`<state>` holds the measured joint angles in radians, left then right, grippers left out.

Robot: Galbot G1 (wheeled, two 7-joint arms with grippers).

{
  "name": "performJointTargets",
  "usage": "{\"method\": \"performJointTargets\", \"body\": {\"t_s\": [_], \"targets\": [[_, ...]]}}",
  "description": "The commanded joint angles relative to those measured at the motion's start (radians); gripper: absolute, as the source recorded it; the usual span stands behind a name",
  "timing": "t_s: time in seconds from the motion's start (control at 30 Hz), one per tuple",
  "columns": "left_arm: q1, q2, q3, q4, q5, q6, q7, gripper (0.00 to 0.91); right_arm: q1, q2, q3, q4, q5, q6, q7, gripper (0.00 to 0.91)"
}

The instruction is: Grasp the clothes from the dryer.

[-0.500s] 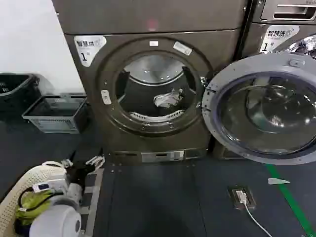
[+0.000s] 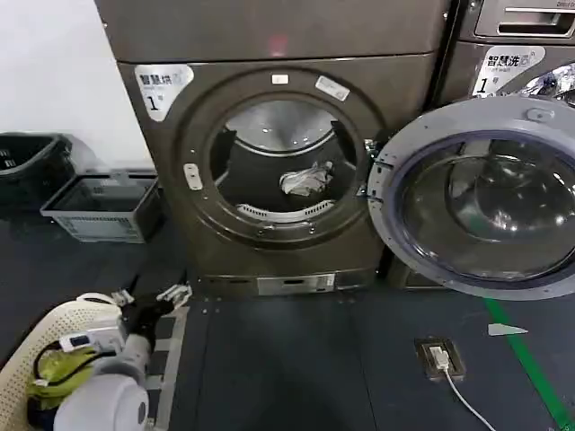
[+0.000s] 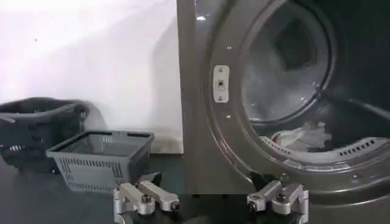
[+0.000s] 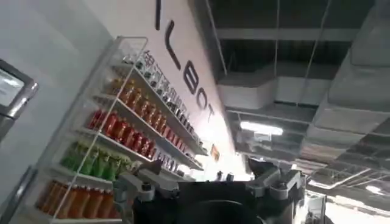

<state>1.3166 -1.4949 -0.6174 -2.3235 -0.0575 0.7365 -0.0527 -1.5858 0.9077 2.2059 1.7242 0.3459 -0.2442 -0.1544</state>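
Observation:
The dryer (image 2: pixel 269 54) stands straight ahead with its round door (image 2: pixel 539 117) swung open to the right. The clothes (image 2: pixel 305 179), a small white and pale grey bundle, lie on the floor of the dark drum and show again as clothes (image 3: pixel 303 136) in the left wrist view. My left gripper (image 2: pixel 148 299) hangs low at the front left, well short of the porthole, open and holding nothing; in its own view the left gripper (image 3: pixel 207 179) faces the dryer's lower front. My right gripper (image 4: pixel 204 173) is open and empty, aimed up at a ceiling and shelves of bottles.
A grey slatted basket (image 2: pixel 99 208) and a black basket (image 2: pixel 31 166) sit on the floor left of the dryer. A cream basket (image 2: pixel 63 323) holding a yellow-green cloth (image 2: pixel 54 370) is under my left arm. A second machine (image 2: pixel 512 54) stands behind the open door. A floor socket with a cable (image 2: pixel 440 357) lies at front right.
My left arm has stayed at the same height in the head view. The clothes and the door have not moved.

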Motion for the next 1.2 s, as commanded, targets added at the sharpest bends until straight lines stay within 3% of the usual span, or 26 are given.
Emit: {"method": "performJointTargets", "body": {"t_s": [0.03,1.2], "targets": [[0.001,0.002,-0.001,-0.001,-0.005,0.049,0.0,0.907,0.003,0.0,-0.006,-0.006,0.0,0.012,0.017,0.907],[-0.007,0.009,0.007,-0.001,-0.025,0.049,-0.008,0.907,0.005,0.021,-0.016,-0.002,0.009,0.012,0.021,0.907]]}}
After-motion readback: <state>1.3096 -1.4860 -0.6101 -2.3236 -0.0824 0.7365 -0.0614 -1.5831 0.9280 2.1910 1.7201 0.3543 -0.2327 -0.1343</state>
